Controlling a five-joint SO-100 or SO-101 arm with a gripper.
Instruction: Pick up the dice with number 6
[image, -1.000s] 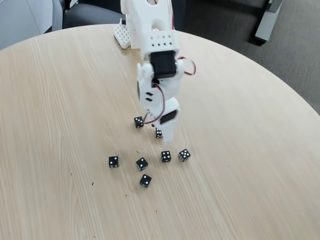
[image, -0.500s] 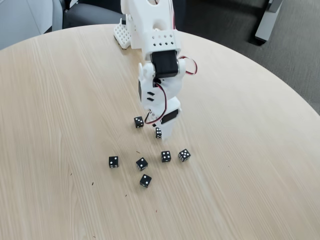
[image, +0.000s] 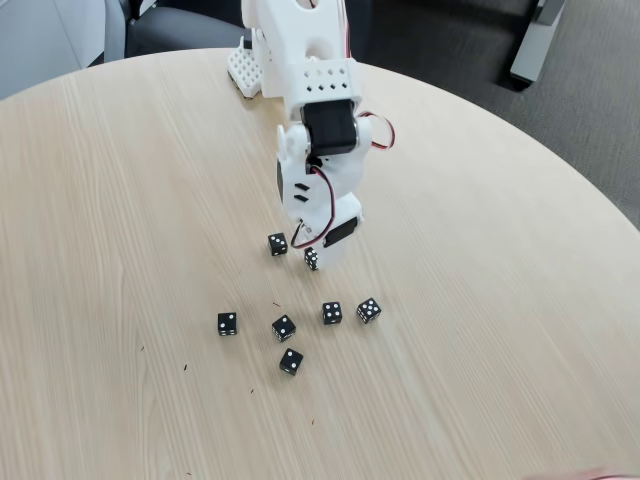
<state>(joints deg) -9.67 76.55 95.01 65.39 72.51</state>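
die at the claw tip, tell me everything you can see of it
The die at the claw tip is a small black cube with white pips, looks like hard plastic. It sits tilted right under the white claw, whose tip covers its top. Pip count is too small to read. Whether it rests on the wooden table or is lifted is unclear. Another die lies apart.

No words, labels or brands can be read. The black dice (image: 332, 313) carry only white pips.
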